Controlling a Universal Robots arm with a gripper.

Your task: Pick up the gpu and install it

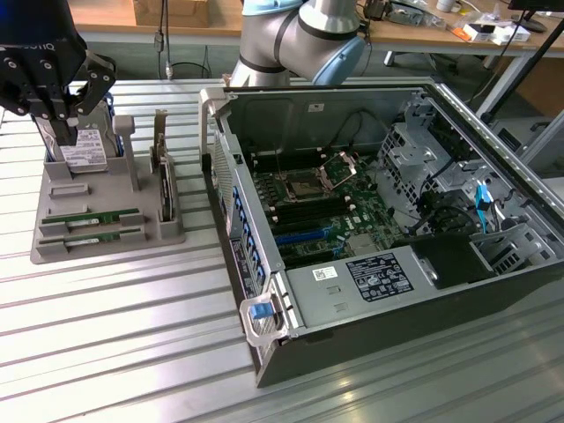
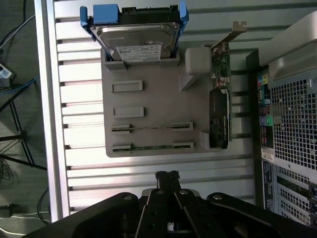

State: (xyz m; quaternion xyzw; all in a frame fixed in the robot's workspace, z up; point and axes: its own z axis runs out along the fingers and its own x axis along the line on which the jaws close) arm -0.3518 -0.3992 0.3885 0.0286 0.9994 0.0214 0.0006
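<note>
Jaws pressed together and empty hang over the tray's memory-stick end. In the exterior view the gpu lies slotted in the tray, toward three o'clock. A clean pick likely wants them spread, squared across its thin edges, mid-length.

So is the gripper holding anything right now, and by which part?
Nothing is held. The gripper is shut and empty, near the grey tray; the memory sticks lie in its slots.

At tray far corner: hard drive partly behind gripper. Near edge: memory-stick chips likely too small to tell.
</note>
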